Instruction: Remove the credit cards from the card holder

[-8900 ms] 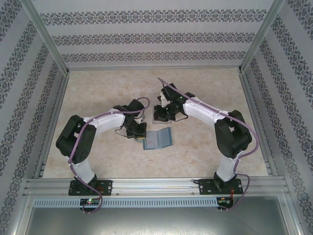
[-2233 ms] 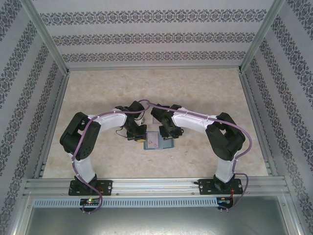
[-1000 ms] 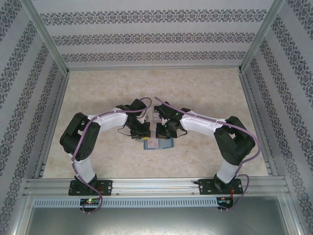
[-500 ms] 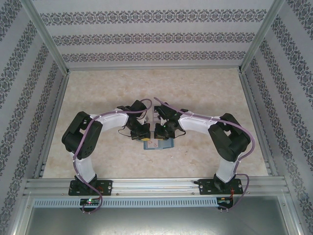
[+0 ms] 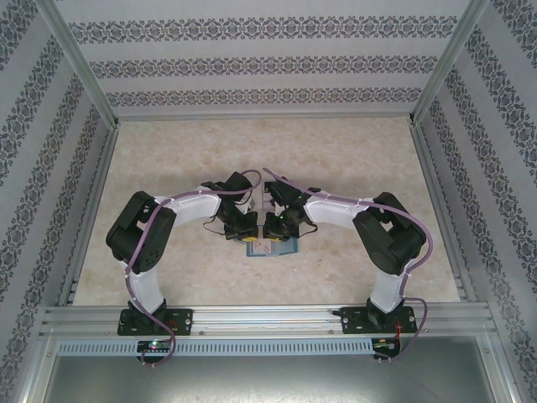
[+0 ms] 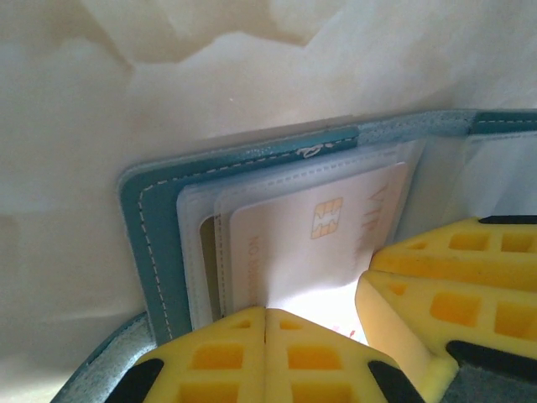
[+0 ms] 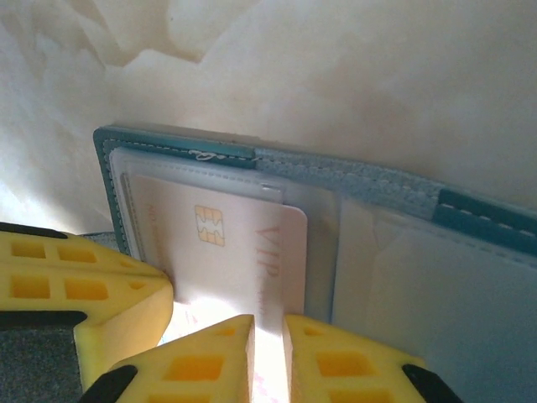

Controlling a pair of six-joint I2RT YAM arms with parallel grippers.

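The left gripper [image 6: 266, 317] is closed tight over the open card holder [image 6: 156, 227], the right gripper [image 7: 262, 326] narrowly parted at a pale card [image 7: 239, 248], its hold unclear.

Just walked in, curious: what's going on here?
Both arms work over the open teal card holder on the table. The left tool, shut, sits at one edge of a pale chip card in the holder. The right tool, fingers barely apart, is over the same card, which is not yet removed.
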